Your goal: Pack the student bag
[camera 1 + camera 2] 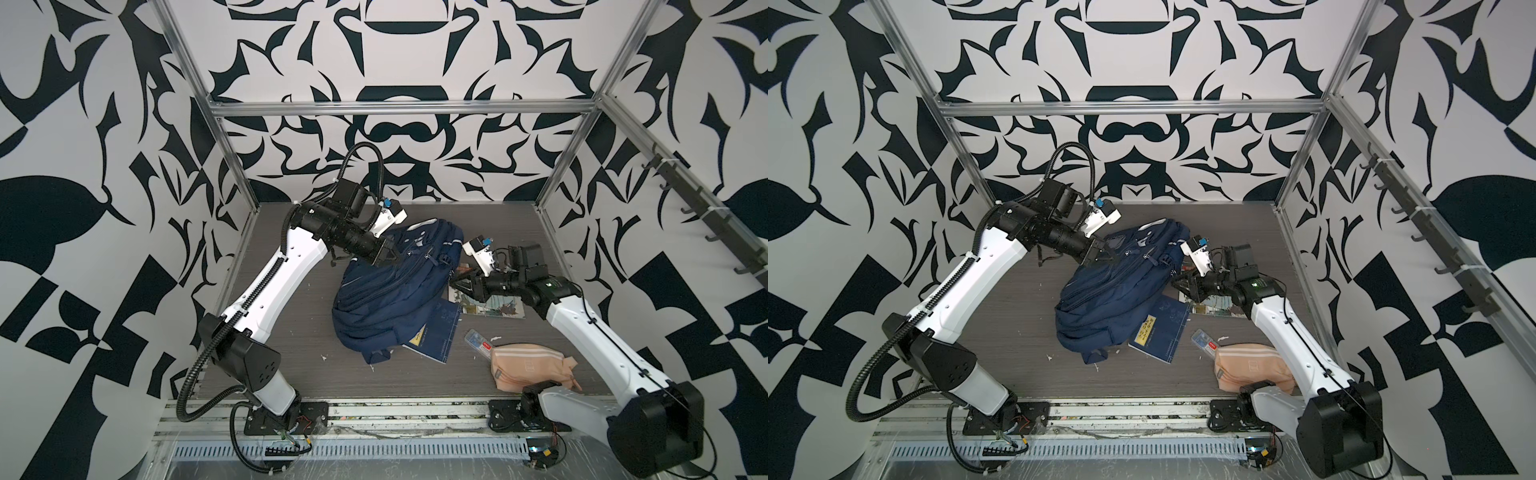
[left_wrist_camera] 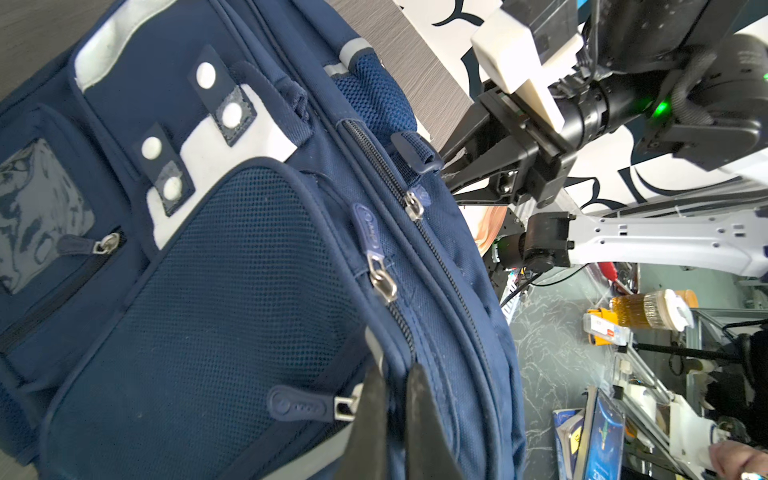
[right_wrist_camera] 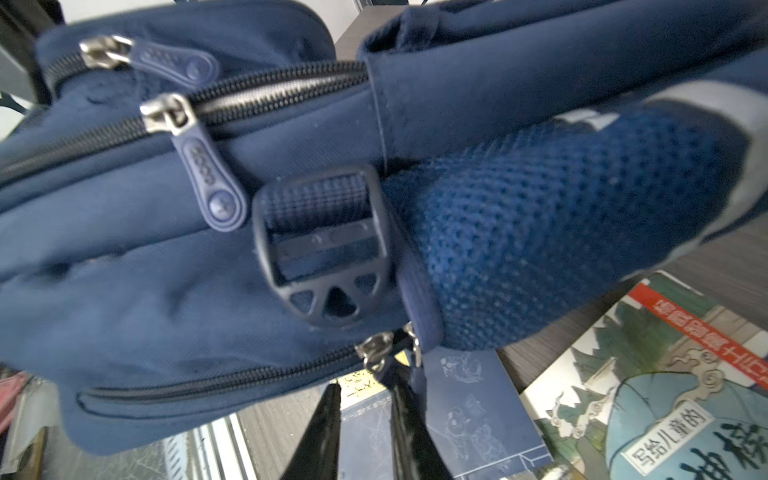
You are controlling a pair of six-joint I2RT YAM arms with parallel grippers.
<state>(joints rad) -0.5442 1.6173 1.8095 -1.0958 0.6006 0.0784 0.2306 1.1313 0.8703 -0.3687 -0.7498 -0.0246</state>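
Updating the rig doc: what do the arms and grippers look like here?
Both the left arm and right arm have white shells with black joint housings. A black corrugated conduit loops along the left arm; a thin black cable runs along the right, with a green light near its wrist. The left gripper and right gripper have black, tapered fingers.

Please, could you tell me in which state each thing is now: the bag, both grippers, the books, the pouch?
student bag: lying on the table, one zip partly open.
left gripper: shut on the bag's edge seam.
right gripper: jaws narrowly apart at the lower zip pulls; grip unclear.
blue notebook: closed, partly under the bag.
picture book: closed, flat.
pink pouch: on its side; zip unclear.
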